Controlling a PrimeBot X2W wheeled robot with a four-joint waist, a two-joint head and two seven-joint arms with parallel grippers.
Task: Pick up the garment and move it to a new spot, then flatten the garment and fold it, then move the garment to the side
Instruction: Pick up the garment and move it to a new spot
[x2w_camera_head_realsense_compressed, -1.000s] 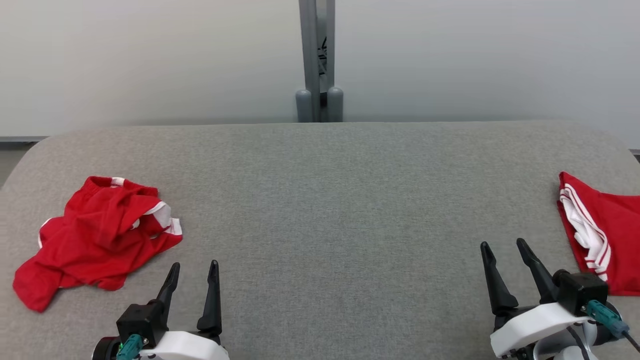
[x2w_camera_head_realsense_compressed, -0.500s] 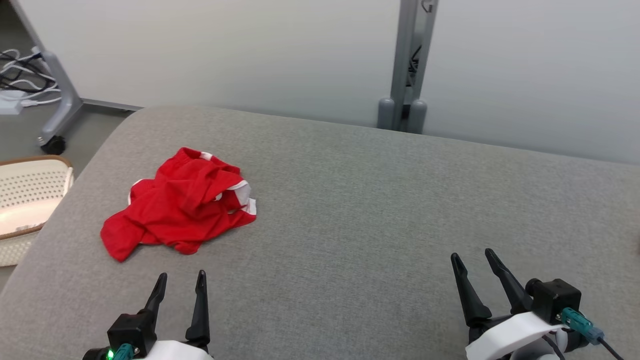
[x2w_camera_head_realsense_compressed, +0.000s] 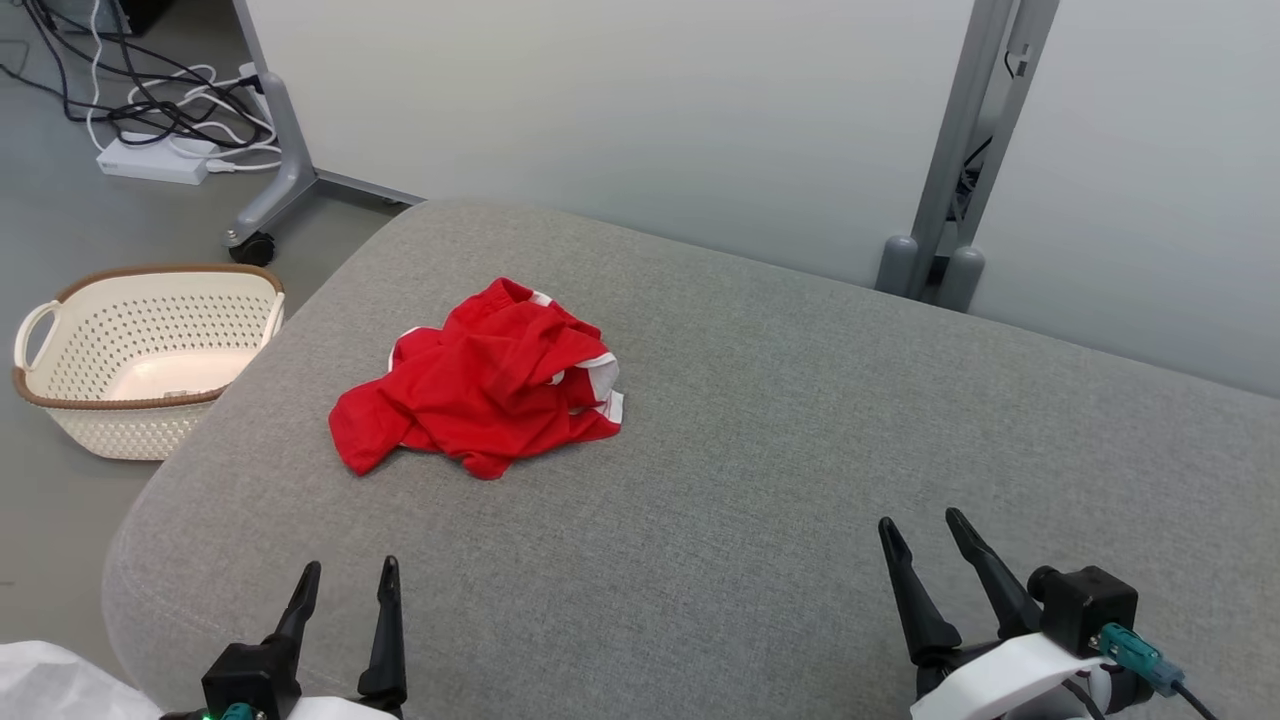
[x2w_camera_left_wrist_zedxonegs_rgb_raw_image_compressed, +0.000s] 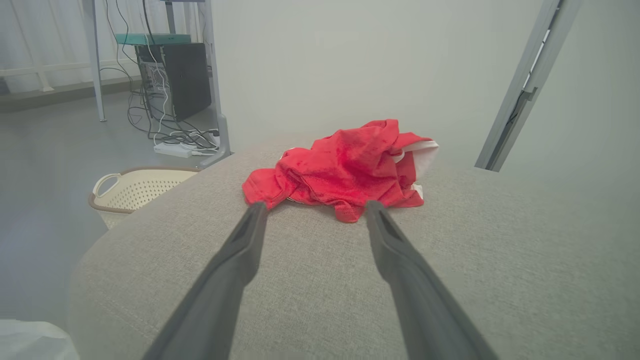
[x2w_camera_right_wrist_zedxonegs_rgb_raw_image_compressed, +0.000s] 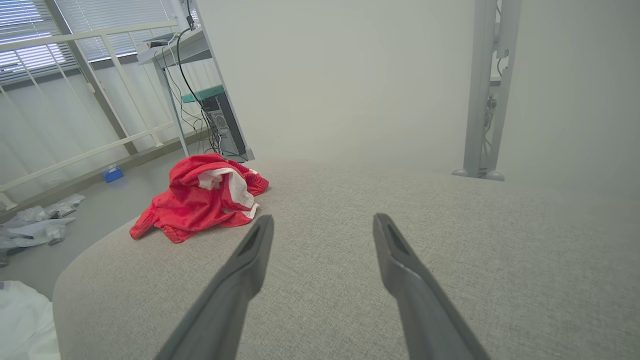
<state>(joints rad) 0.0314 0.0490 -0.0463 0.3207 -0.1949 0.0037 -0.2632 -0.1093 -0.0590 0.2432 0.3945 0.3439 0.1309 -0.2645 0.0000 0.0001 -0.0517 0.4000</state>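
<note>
Lying crumpled, the red garment (x2w_camera_head_realsense_compressed: 480, 395) shows white trim

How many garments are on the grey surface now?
1. The crumpled red garment lies near the grey surface's left end, ahead of the left pincer. The right end is out of frame, so more may be hidden.

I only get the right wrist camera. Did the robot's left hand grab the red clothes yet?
Observer: No. The left gripper is open and empty. It points at the red garment, with bare table between them.
Operator: Is anything down past that end of the table?
Observer: Yes, a cream basket with holes in its sides stands on the floor beside the table's left end.
</note>
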